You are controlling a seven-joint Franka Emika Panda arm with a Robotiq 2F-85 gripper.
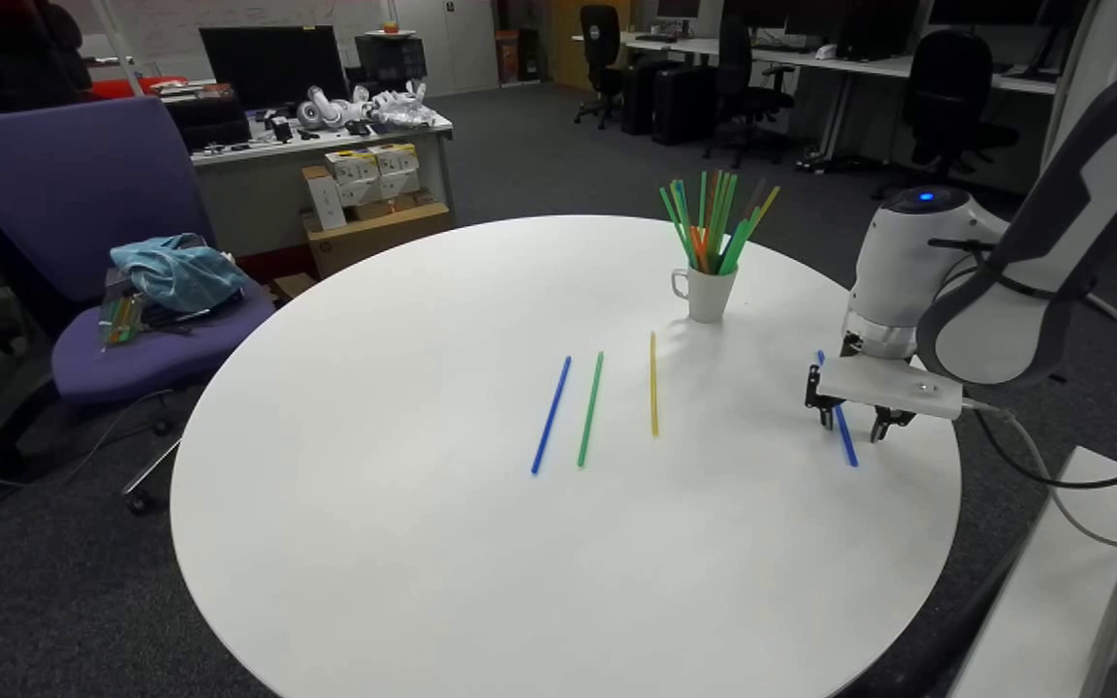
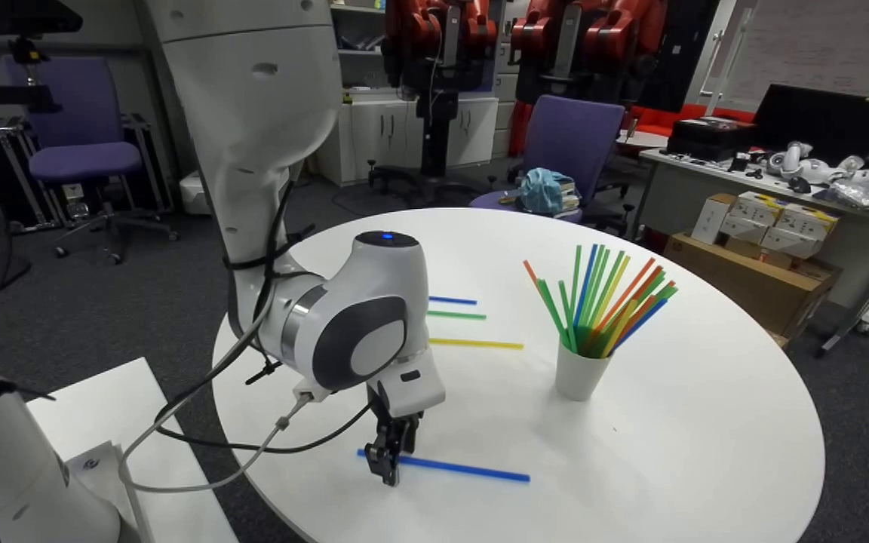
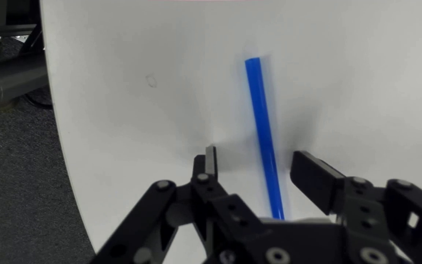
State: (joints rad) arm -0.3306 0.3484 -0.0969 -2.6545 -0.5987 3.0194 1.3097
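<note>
White table (image 1: pixel 403 543): only exterior views show the mug (image 1: pixel 709 298); spread hand (image 3: pixel 255 160) straddles blue straw (image 3: pixel 264 135).

- A robotics lab in an office-like room.
- Two red robots (image 2: pixel 478 34) stand by white cabinets (image 2: pixel 366 143).
- A white Franka Panda arm (image 2: pixel 261 113) reaches over a round table (image 1: pixel 384 543).
- Far workstations: a long desk (image 1: pixel 864 66) with monitors (image 1: pixel 980 12) and black swivel chairs (image 1: pixel 949 87).
- A whiteboard (image 2: pixel 819 53) with faint writing.
- A cluttered desk (image 1: pixel 302 147) carrying a large screen (image 1: pixel 274 70), cartons (image 1: pixel 374 238) stacked beneath.
- Dark grey carpet (image 1: pixel 525 145) underfoot.
</note>
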